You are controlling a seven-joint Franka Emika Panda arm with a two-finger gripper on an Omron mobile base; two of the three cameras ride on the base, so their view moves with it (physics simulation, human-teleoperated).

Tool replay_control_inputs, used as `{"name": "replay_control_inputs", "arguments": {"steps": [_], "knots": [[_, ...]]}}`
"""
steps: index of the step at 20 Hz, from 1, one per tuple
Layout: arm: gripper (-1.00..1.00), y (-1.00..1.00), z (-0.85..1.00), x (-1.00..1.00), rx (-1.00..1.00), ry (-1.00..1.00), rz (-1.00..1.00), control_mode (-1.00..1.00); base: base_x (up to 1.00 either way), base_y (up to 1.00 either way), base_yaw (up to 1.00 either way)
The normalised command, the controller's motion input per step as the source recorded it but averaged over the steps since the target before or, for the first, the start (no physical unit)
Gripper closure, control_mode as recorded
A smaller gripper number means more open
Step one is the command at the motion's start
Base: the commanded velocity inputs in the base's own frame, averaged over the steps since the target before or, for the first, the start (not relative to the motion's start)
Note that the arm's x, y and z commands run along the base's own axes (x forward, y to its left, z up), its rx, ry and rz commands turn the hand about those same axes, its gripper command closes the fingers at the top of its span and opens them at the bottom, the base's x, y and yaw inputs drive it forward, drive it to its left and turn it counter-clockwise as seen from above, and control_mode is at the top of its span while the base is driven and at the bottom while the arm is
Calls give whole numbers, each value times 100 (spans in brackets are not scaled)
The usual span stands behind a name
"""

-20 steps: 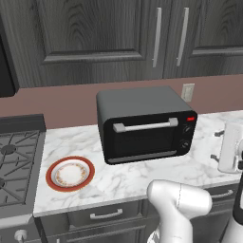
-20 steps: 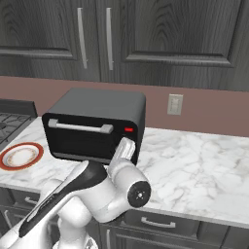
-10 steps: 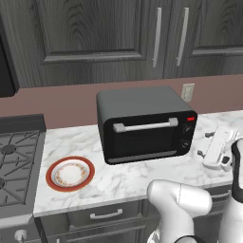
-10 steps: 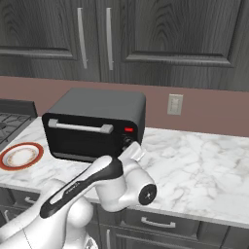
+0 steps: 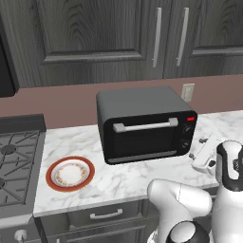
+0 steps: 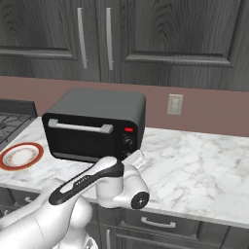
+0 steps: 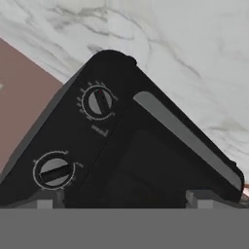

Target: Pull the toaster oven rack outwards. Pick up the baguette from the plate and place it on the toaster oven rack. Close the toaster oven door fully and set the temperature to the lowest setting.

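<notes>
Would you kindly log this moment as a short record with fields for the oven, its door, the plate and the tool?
toaster oven: on the marble counter, against the wall
toaster oven door: shut, silver handle across the top
plate: on the counter to the oven's left, beside the stove; no bread visible on it
tool: open, empty, off the oven's knob side, facing the two knobs

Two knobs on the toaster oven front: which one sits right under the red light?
The upper knob on the toaster oven. It sits directly below the red light at the top right of the front; the lower knob is beneath it, nearer the counter.
</notes>
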Motion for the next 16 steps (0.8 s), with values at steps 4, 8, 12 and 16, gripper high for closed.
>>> {"name": "replay_control_inputs", "arguments": {"steps": [4, 8, 12, 16], "knots": [[-100, 0, -40, 2, -2, -1, -18, -100, 0, 0, 0], [-100, 0, -15, 4, -7, -1, -17, -100, 0, 0, 0], [-100, 0, -7, 13, -10, 0, -15, -100, 0, 0, 0], [-100, 9, -6, 20, -13, 0, -14, -100, 0, 0, 0]]}}
